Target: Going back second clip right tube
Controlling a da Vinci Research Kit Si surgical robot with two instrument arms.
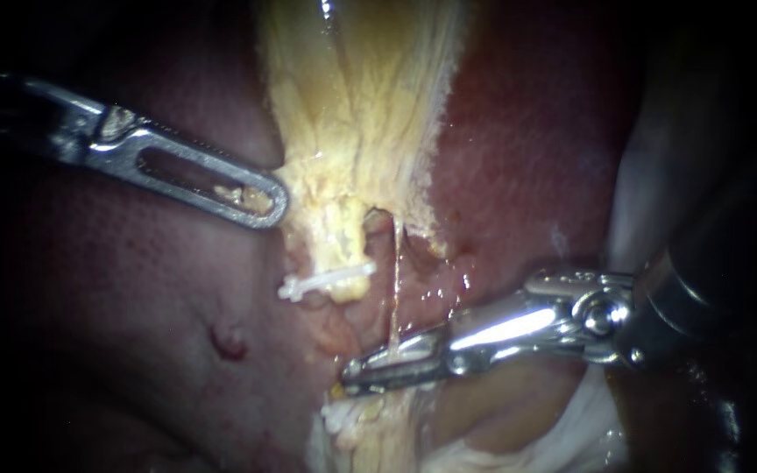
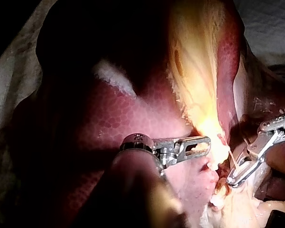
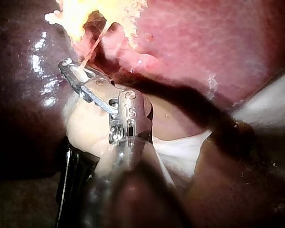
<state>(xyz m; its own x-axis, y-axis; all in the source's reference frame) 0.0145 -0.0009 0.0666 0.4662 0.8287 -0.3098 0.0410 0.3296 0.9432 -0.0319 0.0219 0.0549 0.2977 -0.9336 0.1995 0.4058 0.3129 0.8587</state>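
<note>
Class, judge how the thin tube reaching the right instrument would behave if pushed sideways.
The thin tube looks thread-slender and stretched straight, so it is probably floppy once slack and easily torn. It looks wet, so it is likely slippery.

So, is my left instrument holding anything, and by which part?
Yes: the left instrument grips the yellowish tissue by its side edge, above the white clip.

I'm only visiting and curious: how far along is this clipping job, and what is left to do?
Done: one white clip sits across the lower end of the yellowish tissue. In hand: the right instrument has its tip at the thin tube, with something white there, perhaps the second clip; I cannot tell. The left instrument holds the tissue's edge in its claw. Left: drawing the right instrument back clear.
</note>
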